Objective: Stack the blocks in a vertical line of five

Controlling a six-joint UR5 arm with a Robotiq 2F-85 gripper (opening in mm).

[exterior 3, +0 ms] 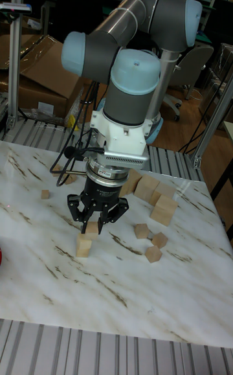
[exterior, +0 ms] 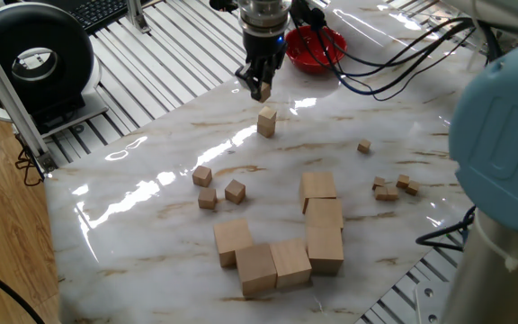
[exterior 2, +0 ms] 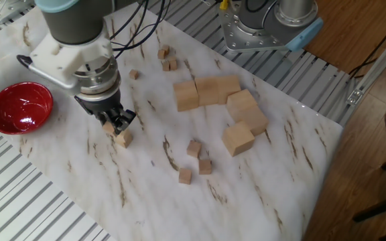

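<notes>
A small light-wood block (exterior: 262, 90) sits pinched in my gripper (exterior: 261, 88), held in the air just above and a little off to the side of a two-block stack (exterior: 266, 121) on the marble table (exterior: 151, 207). My jaws are closed on this block. Three more small blocks (exterior: 218, 187) lie together nearer the table's middle, apart from the stack. Beyond them sits a cluster of large wooden cubes (exterior: 286, 236). A red bowl (exterior: 317, 47) rests near the table's edge.

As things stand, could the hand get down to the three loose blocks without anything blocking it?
Probably yes. The three blocks lie in the open with bare table round them, though the hand already holds a block.
</notes>
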